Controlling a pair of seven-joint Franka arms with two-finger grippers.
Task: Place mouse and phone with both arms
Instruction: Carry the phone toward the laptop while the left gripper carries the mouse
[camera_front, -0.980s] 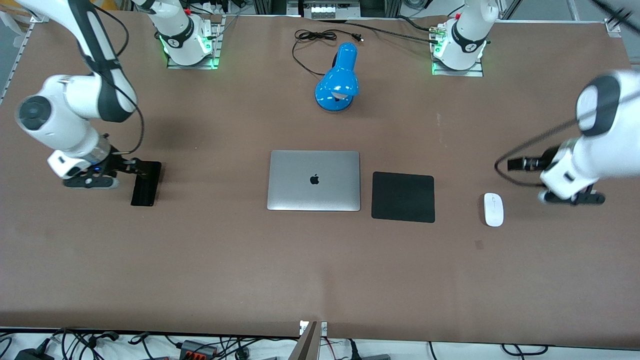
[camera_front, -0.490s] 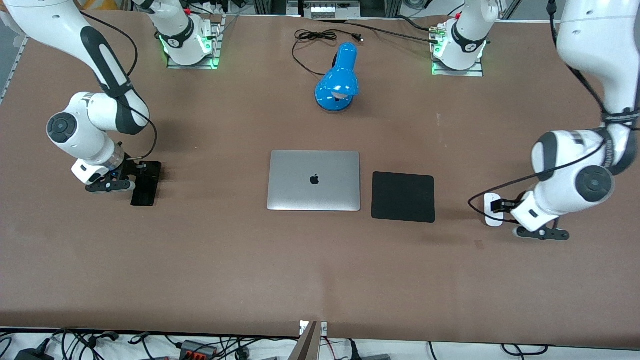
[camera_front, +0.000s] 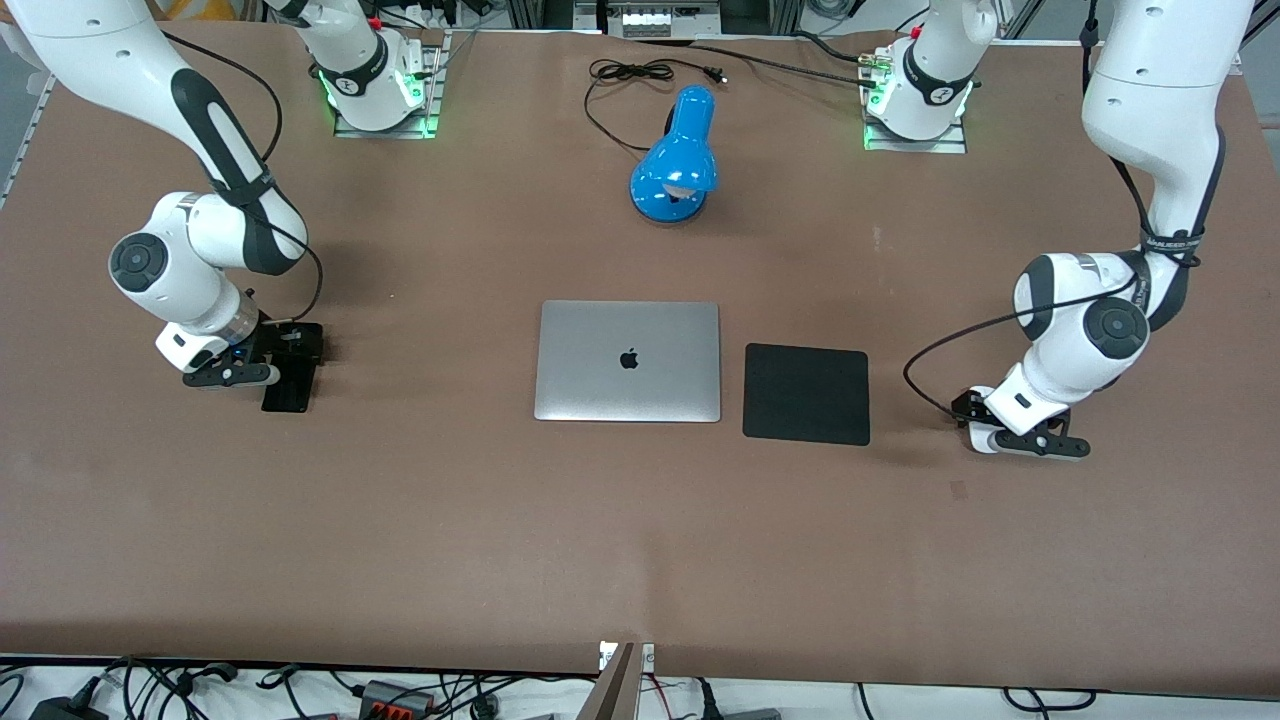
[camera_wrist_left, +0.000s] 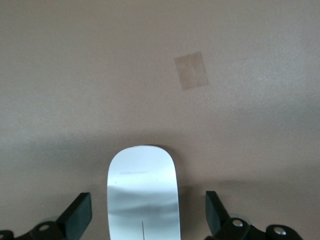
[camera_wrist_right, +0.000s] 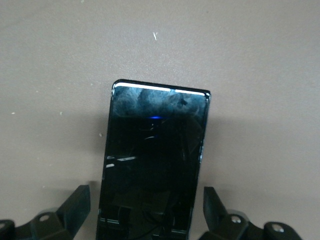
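Left end effector (camera_front: 985, 425) low over the white mouse (camera_wrist_left: 144, 192), fingers (camera_wrist_left: 79, 216) spread apart, straddling it without contact. Mouse lies on the table (camera_front: 640, 540), toward the left arm's end from the closed silver laptop (camera_front: 628, 361), past the black mouse pad (camera_front: 806, 394). Right end effector (camera_front: 288, 352) low over the black phone (camera_wrist_right: 155, 160), fingers (camera_wrist_right: 75, 205) apart astride it. Phone lies toward the right arm's end from the laptop.

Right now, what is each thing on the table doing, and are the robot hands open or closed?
White oval mouse: flat on table, between open fingers.
Slim black phone: flat, ungripped.
Left gripper: open around mouse.
Right gripper: open around phone.
Silver laptop: closed.
Blue desk lamp: unplugged.
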